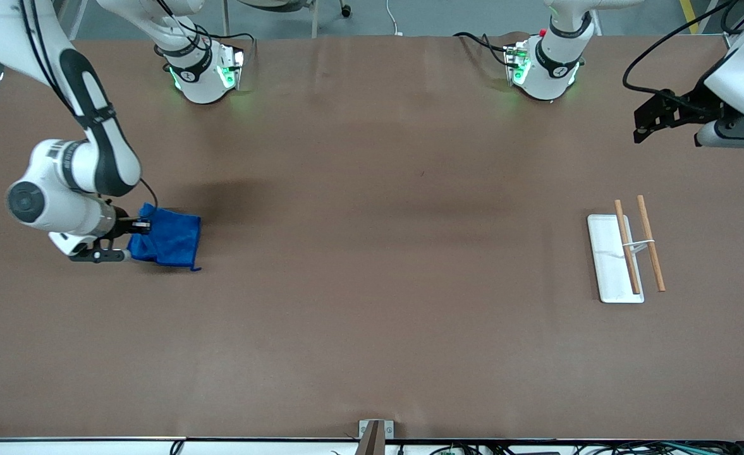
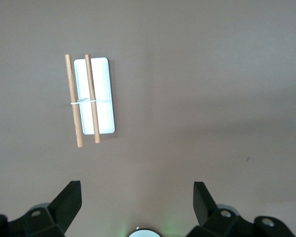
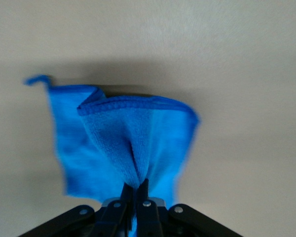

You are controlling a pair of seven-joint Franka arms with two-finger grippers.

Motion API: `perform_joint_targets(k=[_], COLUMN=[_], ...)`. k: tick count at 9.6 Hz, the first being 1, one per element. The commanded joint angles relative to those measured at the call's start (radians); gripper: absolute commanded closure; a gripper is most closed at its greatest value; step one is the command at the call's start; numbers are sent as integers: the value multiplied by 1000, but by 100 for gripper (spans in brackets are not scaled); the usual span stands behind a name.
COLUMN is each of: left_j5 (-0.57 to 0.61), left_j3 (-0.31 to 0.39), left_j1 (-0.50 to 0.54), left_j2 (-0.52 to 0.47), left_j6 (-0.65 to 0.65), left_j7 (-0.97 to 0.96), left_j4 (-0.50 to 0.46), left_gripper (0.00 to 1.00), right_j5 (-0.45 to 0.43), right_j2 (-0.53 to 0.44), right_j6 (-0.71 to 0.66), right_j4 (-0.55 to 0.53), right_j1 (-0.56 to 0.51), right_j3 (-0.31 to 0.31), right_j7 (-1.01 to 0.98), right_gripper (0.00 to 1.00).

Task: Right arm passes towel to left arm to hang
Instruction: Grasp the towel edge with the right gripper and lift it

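The bright blue towel [image 1: 169, 238] is at the right arm's end of the table, one edge pinched and the rest spread toward the table's middle. My right gripper [image 1: 143, 225] is shut on that edge; in the right wrist view the towel [image 3: 123, 140] bunches into a fold between the closed fingers [image 3: 136, 192], a small loop sticking out at one corner. My left gripper [image 1: 646, 123] hangs above the left arm's end of the table, open and empty. In the left wrist view its fingertips [image 2: 136, 190] stand wide apart over bare table.
A white rectangular base [image 1: 613, 258] with two wooden rods [image 1: 650, 250] joined by a white wire stands at the left arm's end, also seen as the wooden rack [image 2: 89, 98] in the left wrist view. Both arm bases are along the table's edge farthest from the front camera.
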Motion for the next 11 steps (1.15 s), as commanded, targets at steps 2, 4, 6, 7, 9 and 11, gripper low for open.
perform_joint_targets(k=[2, 4, 6, 7, 9, 11], left_j5=[-156, -332, -417, -498, -718, -961], left_j3=[15, 17, 16, 16, 17, 16], left_j1=[55, 159, 178, 178, 179, 178], left_j2=[89, 110, 202, 268, 368, 400], left_j6=[-9, -9, -10, -10, -1, 0], left_j7=[3, 16, 74, 120, 132, 138], left_j4=[28, 28, 22, 19, 11, -53], left_gripper=[0, 0, 0, 0, 0, 0], right_j5=[100, 185, 296, 485, 706, 980], right_j2=[-70, -70, -69, -66, -61, -41], right_j6=[-234, -322, -319, -287, -195, -91], right_j4=[165, 260, 293, 291, 290, 290], right_j1=[39, 117, 163, 163, 180, 183], right_j3=[14, 17, 84, 111, 183, 299], right_j7=[4, 71, 109, 103, 103, 103], right_gripper=[100, 100, 100, 100, 100, 100])
